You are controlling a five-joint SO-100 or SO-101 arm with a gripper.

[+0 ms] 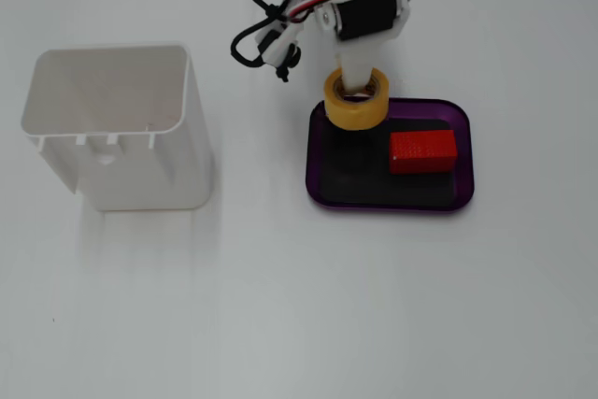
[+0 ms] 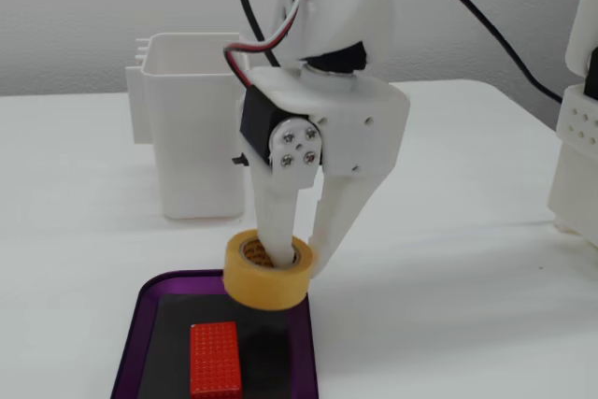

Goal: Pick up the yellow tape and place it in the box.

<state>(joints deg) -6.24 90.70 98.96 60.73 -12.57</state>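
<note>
From my seat at the controls, I see the pincer [image 2: 297, 263] clamped on the yellow tape [image 2: 267, 275], one white finger [image 2: 274, 231] down through the roll's hole and the other finger pressed against its outer wall, so the roll's side is pinched between them. In the fixed view from above, the pincer [image 1: 356, 84] comes in from the top edge and the tape [image 1: 355, 100] sits at its tip, overlapping the upper left corner of the purple box [image 1: 464, 151]. In the low fixed view the roll hangs level, over the far right corner of the box [image 2: 131, 324], with a shadow on the black floor beneath it; I cannot tell whether its underside touches the rim or clears it. A red block [image 1: 422, 151] lies flat on the box floor, to the right of the roll as seen from above and apart from it; in the low view the block [image 2: 215, 358] lies nearer the camera than the roll. Further out, a tall white open-topped container [image 1: 117, 128] stands on the white table [image 1: 299, 306], well left of the box in the view from above, and behind the arm in the low view [image 2: 187, 128]. Red, white and black wires [image 2: 266, 30] loop off the arm's white body above the pincer.
</note>
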